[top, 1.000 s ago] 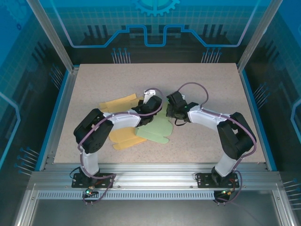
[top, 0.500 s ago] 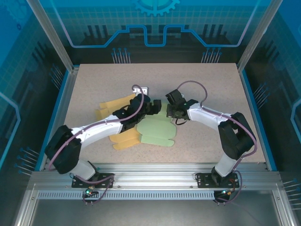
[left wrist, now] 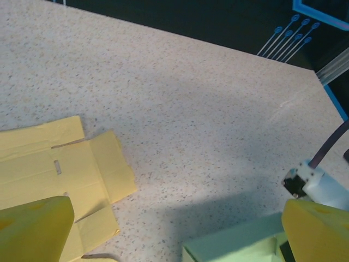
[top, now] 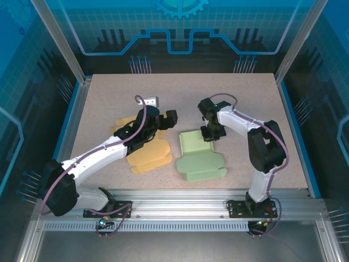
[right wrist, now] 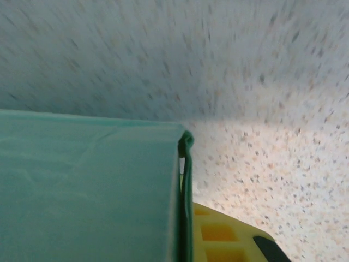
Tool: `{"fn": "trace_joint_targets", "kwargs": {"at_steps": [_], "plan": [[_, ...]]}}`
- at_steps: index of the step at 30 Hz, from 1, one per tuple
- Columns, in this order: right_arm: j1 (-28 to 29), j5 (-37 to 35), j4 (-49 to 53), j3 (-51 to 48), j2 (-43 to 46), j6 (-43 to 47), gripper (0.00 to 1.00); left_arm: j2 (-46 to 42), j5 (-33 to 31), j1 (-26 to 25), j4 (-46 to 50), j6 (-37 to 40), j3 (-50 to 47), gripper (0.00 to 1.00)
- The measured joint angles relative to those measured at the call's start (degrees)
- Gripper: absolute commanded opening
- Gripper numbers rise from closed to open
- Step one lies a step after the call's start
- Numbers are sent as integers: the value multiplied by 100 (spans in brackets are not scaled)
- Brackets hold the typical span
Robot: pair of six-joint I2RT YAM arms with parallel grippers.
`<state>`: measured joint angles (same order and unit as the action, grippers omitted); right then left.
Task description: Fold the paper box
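On the left half of the speckled bench (top: 109,93), a flat yellow paper box cutout (top: 150,154) lies open. Its flaps are spread, and your left arm crosses over its far part.

Your left gripper (top: 168,119) hangs above the right far corner of that yellow cutout, near the middle of the bench. Its jaws stand wide apart and hold nothing. In the left wrist view, one yellow fingertip (left wrist: 32,229) sits at the lower left and the other at the lower right. Bare bench lies between them, the yellow cutout is below to the left, and a corner of the green paper box is at the lower right.

The green paper box (top: 200,158) lies just right of centre, beside the yellow cutout and not touching it. It is well apart from your left gripper. Its far part shows thick edges that look turned up.

Your right gripper (top: 210,134) is at the far right edge of the green paper box, pointing down onto it. Its jaws are pressed together on that edge. In the right wrist view, the green sheet stands upright and close to the camera, with its edge against a yellow finger (right wrist: 223,240).
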<state>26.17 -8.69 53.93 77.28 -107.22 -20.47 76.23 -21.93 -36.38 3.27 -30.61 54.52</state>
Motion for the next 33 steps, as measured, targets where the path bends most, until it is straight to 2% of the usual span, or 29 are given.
{"fn": "trace_joint_targets", "kwargs": {"at_steps": [8, 18, 33], "plan": [[15, -302, 772, 767, -649, 332, 0, -35, 258, 197, 96, -103, -144, 99], [345, -1696, 1707, 1832, -1777, 455, 0, -85, 409, 284, 57, -101, -302, 99], [649, -2461, 1725, 1956, -2170, 741, 0, -85, 516, 339, -17, -98, -332, 99]]}}
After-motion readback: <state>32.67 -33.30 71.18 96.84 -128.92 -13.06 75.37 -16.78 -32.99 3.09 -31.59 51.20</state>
